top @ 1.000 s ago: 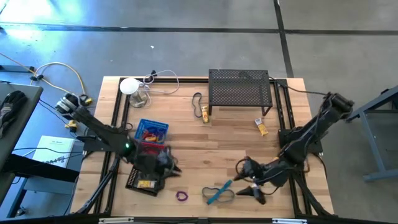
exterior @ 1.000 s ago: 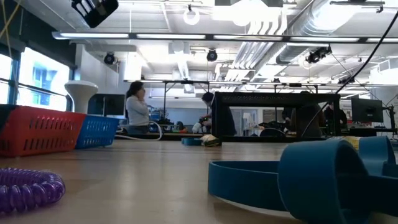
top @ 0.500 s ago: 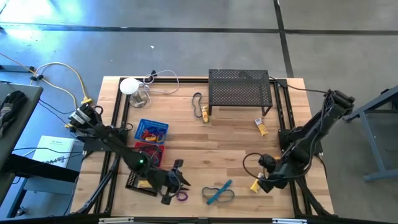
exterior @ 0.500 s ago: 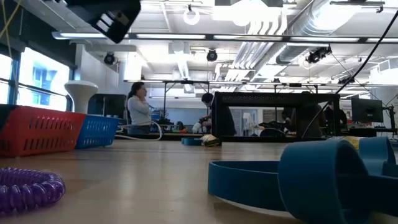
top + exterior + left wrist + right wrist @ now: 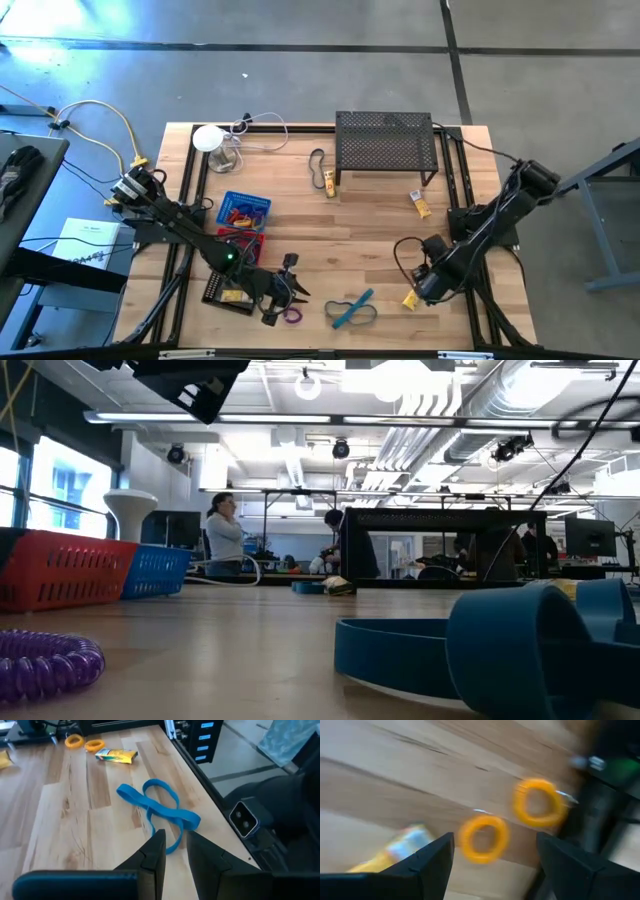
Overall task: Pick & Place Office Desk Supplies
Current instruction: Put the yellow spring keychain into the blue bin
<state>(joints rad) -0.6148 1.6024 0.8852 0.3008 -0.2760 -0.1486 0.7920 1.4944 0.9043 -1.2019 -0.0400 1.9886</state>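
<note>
Your left gripper (image 5: 284, 296) hovers nearly closed and empty beside the purple ring (image 5: 292, 315), blue loop (image 5: 159, 811) ahead lengthwise (left arm nearer), while your right gripper (image 5: 495, 851) hangs wide and empty over two orange rings (image 5: 483, 838) on the tabletop (image 5: 330, 235).

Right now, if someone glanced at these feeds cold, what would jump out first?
Probably the blue elastic loop lying twisted near the table's front edge, with the purple coil ring beside it, under the left pincer. Next, the right pincer, fingers spread above two orange rings at the front right. The black mesh shelf stands at the back.
</note>
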